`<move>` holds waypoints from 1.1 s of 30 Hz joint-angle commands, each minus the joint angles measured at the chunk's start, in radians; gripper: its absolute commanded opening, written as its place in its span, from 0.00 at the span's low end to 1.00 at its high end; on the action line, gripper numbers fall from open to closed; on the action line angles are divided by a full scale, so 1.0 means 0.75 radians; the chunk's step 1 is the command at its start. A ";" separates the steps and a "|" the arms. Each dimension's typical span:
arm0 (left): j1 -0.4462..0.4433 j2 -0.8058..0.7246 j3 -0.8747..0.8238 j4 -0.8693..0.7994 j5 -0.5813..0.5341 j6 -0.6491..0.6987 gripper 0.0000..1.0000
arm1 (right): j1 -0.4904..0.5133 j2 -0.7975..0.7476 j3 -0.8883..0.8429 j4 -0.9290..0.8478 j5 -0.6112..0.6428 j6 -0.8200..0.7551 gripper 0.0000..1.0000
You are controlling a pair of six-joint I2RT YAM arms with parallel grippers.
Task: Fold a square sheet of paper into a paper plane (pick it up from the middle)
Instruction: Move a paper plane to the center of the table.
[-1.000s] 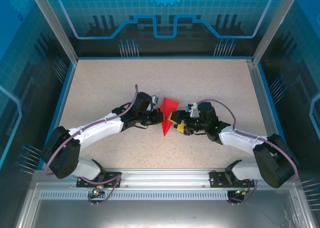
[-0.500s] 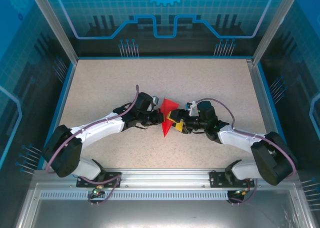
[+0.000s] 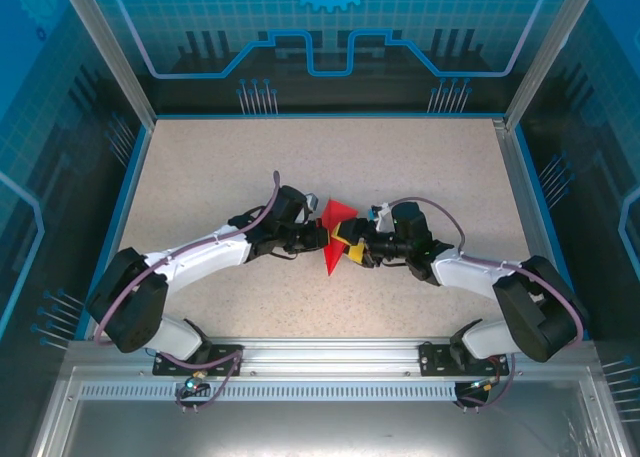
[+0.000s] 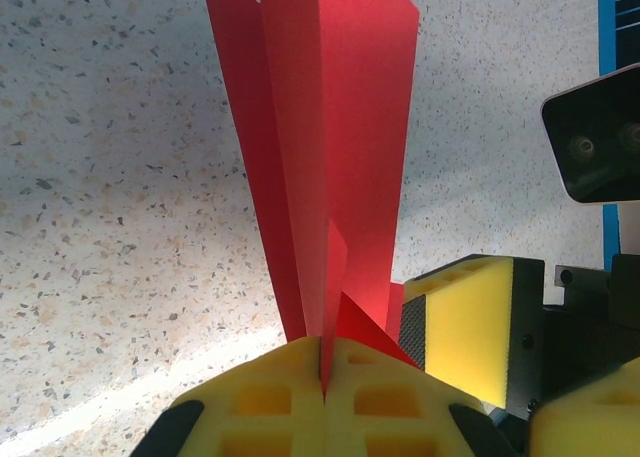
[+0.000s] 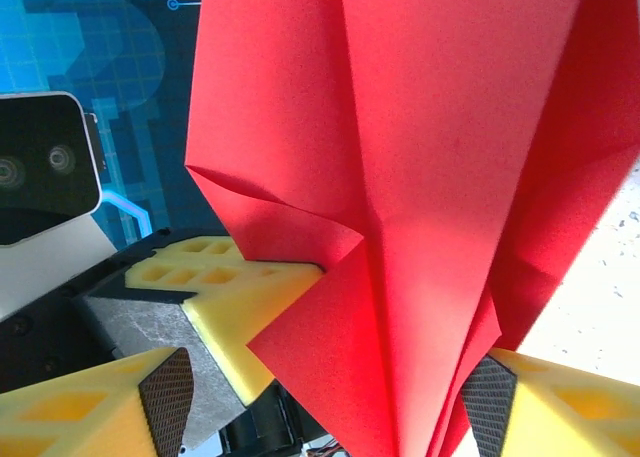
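Right gripper [image 3: 350, 249] creeping in further left onto paper plane [image 3: 335, 217]. Right arm [image 3: 470, 272] swinging in, elbow shifting left. Plane's upper wing dipping slightly.

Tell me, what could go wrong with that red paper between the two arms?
1. The left pincer is shut on only one narrow end of the red paper; the flaps beyond it splay apart, so the folds may spring open or the sheet slip out.
2. The right pincer stands open around the paper's layers; closing off the crease could crumple them, or tug against the other grip and tear it.
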 commanded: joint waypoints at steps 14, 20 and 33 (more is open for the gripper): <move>0.010 0.012 -0.016 0.071 0.027 -0.051 0.00 | 0.050 0.055 0.057 0.049 -0.005 0.000 0.63; 0.009 0.010 -0.025 0.072 0.014 -0.075 0.00 | 0.065 0.049 0.073 -0.042 0.020 -0.050 0.52; 0.012 -0.011 -0.035 0.095 0.019 -0.134 0.00 | 0.090 0.052 0.121 -0.264 0.101 -0.210 0.42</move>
